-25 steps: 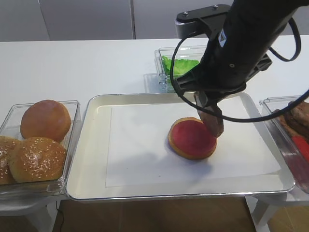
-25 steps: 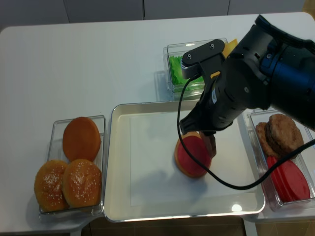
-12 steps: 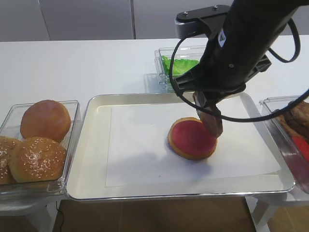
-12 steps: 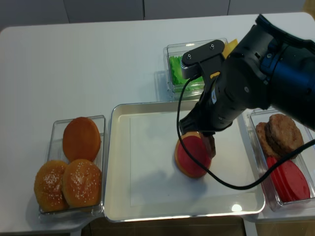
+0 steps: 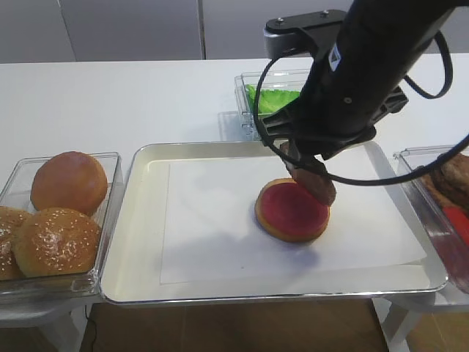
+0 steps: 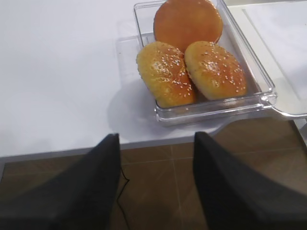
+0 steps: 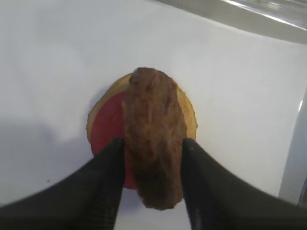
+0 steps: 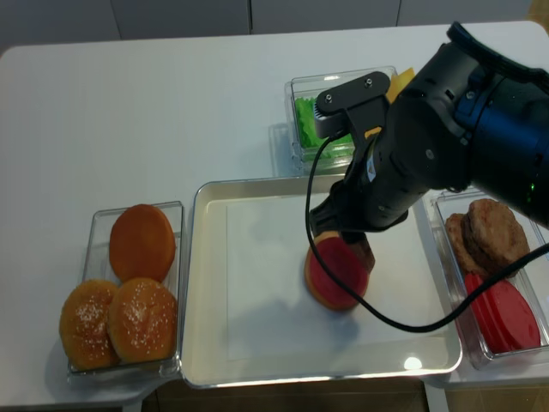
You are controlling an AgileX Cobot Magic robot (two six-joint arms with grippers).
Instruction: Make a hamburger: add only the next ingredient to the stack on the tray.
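The dark-brown patty (image 7: 154,139) stands tilted between the fingers of my right gripper (image 7: 153,143), its lower edge over the stack. The fingers are parted, so the gripper is open around it and is not pinching it. From the high view the patty (image 5: 311,180) leans down toward the right side of the red-topped bun base (image 5: 289,211). The bun base sits on the white paper in the tray (image 5: 139,220). My left gripper (image 6: 156,139) is open and empty, hanging beyond the table's front edge near the bun bin.
A clear bin of domed buns (image 5: 58,213) stands left of the tray. A bin of green lettuce (image 5: 271,99) is behind the tray. A bin with more patties and red slices (image 8: 489,249) is on the right. A black cable loops beside the right arm.
The right gripper's fingers have spread apart. The patty, already tilted before, still leans toward the bun base. The arm itself has barely shifted.
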